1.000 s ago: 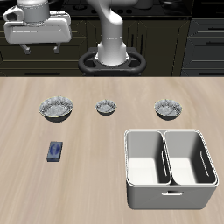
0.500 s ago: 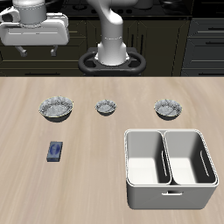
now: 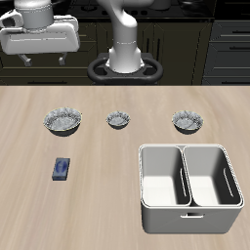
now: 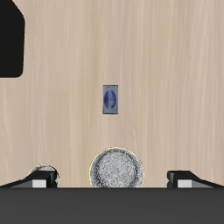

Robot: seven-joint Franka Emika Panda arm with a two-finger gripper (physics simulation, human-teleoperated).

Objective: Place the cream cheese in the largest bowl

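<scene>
The cream cheese [image 3: 62, 169], a small flat blue box with a pale label patch, lies flat on the light wooden table [image 3: 107, 186] at the left of the exterior frame, nearer the front edge, with nothing touching it. Just behind it stands the largest bowl [image 3: 61, 120], round, shallow, grey-white and speckled, the widest of three; two smaller patterned bowls [image 3: 119, 119] sit along the same row, and a white two-compartment bin [image 3: 188, 186] fills the lower right. The two-finger gripper [image 3: 42, 61] hangs high in the upper left corner, above bowl and box, likely lining up to descend; its fingers [image 4: 42, 178] stand wide apart, holding nothing.
</scene>
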